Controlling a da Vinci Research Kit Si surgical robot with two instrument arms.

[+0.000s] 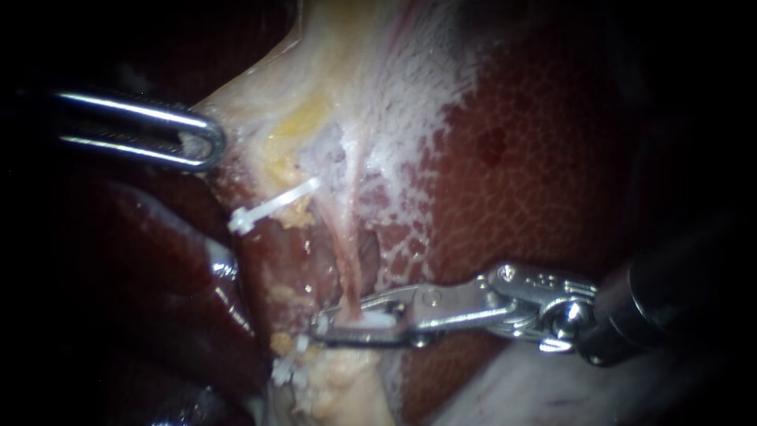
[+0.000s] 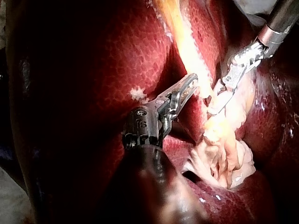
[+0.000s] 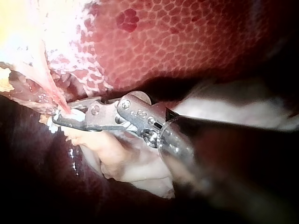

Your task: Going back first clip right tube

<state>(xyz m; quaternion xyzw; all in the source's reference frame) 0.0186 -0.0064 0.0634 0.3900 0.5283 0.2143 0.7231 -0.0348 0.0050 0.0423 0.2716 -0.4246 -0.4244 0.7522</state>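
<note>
My right instrument (image 1: pixel 327 325) comes in from the right, low in the endoscope view. Its jaws lie close together around a thin pink tube (image 1: pixel 345 252), with a white clip (image 1: pixel 375 322) held between them. The right wrist view shows the same: the tube (image 3: pixel 55 95) runs down into the jaws (image 3: pixel 58 119). My left instrument (image 1: pixel 206 143) is at the upper left, its jaws shut on pale yellowish tissue (image 1: pixel 260 102). In the left wrist view those jaws (image 2: pixel 191 84) pinch the same yellow strip.
Another white clip (image 1: pixel 272 207) sits across tissue left of the tube, and one more (image 1: pixel 288 367) lies lower down by fatty lumps. Red mottled liver (image 1: pixel 536 173) fills the right side. A dark glossy lobe (image 1: pixel 181 300) lies at the lower left.
</note>
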